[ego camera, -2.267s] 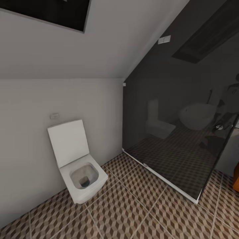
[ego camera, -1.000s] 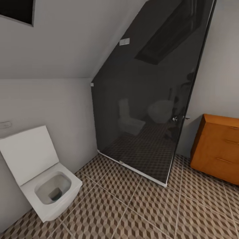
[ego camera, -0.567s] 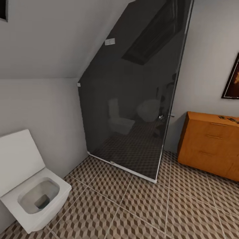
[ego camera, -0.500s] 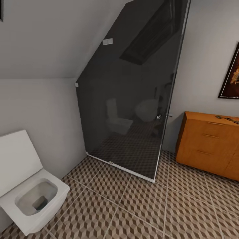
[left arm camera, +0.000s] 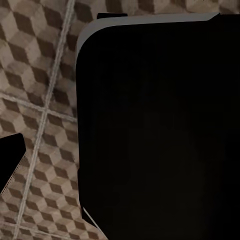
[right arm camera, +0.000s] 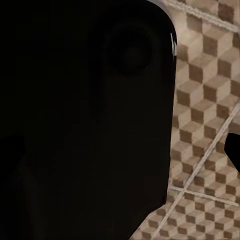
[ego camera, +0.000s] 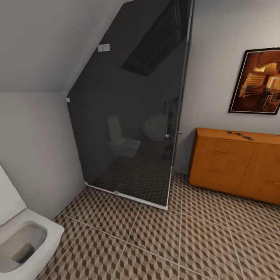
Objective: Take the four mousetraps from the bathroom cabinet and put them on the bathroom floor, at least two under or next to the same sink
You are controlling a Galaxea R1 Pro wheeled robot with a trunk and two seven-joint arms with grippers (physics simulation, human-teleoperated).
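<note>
The orange-brown cabinet [ego camera: 229,163] stands against the far wall at the right of the head view, its drawers shut. On its top lie small flat dark-and-brown mousetraps [ego camera: 240,135], too small to count. The cube-patterned bathroom floor [ego camera: 163,241] stretches between me and the cabinet. The sink is out of view. In the left wrist view a black finger [left arm camera: 10,157] shows at the edge over the tiles, beside a large black part of my own body [left arm camera: 160,130]. The right wrist view likewise has a black finger [right arm camera: 234,150] at its edge. Neither view shows how the jaws stand.
A dark glass shower screen [ego camera: 132,136] runs from the sloped ceiling to the floor in the middle. The white toilet [ego camera: 23,241] sits at the near left. A framed picture [ego camera: 258,81] hangs above the cabinet.
The camera has turned right: the toilet has slid towards the left edge, and the cabinet and the framed picture have come into view.
</note>
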